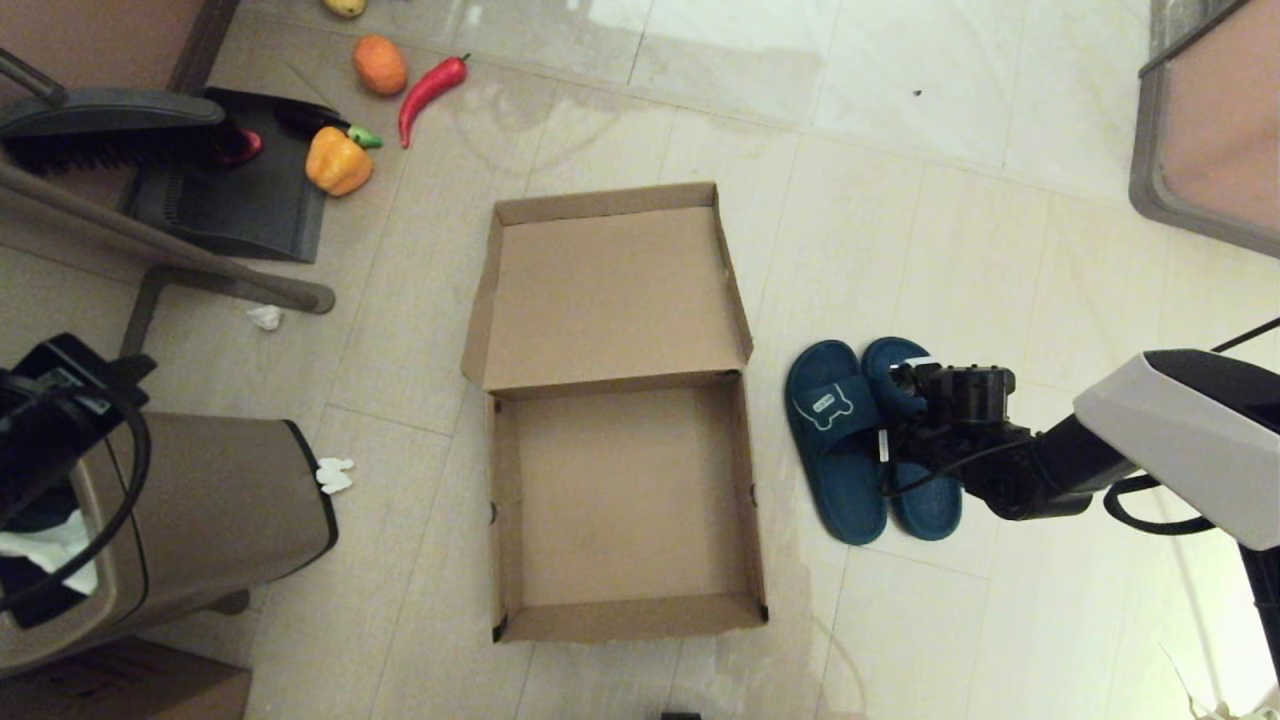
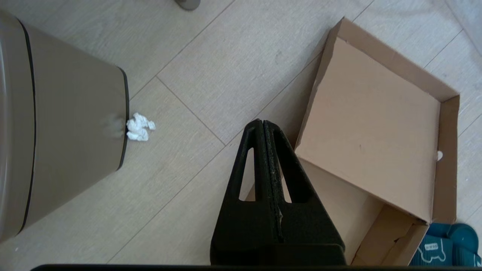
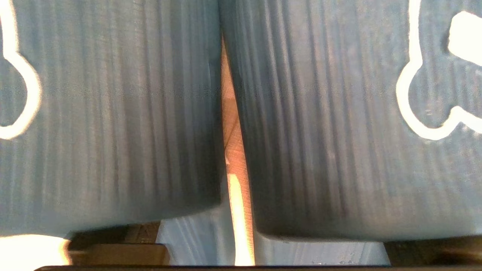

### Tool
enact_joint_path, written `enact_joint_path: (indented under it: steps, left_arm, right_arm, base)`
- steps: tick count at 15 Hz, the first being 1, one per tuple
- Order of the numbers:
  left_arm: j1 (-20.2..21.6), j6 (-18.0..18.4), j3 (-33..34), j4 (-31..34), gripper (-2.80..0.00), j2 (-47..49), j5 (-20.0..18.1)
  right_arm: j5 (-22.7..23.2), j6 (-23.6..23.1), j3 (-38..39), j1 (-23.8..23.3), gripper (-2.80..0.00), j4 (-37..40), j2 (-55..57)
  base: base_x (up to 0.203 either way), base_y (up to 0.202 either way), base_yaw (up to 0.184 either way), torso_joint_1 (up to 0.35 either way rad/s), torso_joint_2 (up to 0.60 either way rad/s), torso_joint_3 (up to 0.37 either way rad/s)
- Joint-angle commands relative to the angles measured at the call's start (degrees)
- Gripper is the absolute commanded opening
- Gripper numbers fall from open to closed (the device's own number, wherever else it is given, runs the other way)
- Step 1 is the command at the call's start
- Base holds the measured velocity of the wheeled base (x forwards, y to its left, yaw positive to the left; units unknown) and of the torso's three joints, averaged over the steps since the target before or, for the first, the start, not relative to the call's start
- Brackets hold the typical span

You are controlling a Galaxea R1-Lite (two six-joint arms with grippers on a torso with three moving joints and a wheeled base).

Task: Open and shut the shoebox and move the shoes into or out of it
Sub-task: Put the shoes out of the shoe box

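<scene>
The brown shoebox (image 1: 745, 500) lies open on the floor, its tray bare and its lid (image 1: 610, 290) folded flat away from me. It also shows in the left wrist view as the shoebox (image 2: 372, 124). The two teal slippers (image 1: 835, 440) sit side by side on the floor just right of the box. My right gripper (image 1: 905, 385) is down on their straps. In the right wrist view both straps (image 3: 320, 113) fill the picture, and the fingers (image 3: 116, 250) show far apart at the bottom corners, open. My left gripper (image 2: 260, 124) hangs shut and empty above the floor left of the box.
A brown trash bin (image 1: 200, 500) stands left of the box with a crumpled paper scrap (image 1: 335, 475) beside it. A dustpan (image 1: 240, 190), brush and toy vegetables (image 1: 338, 160) lie at the far left. A framed panel (image 1: 1210, 130) stands at the far right.
</scene>
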Motion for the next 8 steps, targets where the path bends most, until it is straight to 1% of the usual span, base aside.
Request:
enact_joint_path:
  steps: [1, 8]
  left_arm:
    - [0.08, -0.18, 0.14, -0.22, -2.8, 0.08, 0.09]
    - [0.08, -0.18, 0.43, -0.22, -2.8, -0.22, 0.08]
  right_arm:
    - [-0.02, -0.02, -0.76, 0.56, -2.8, -0.62, 0.9]
    - [-0.2, 0.07, 0.05, 1.49, -2.8, -0.7, -0.42]
  base:
    - [0.0, 0.0, 0.0, 0.0, 0.0, 0.0]
    - [0.0, 0.0, 0.0, 0.0, 0.0, 0.0]
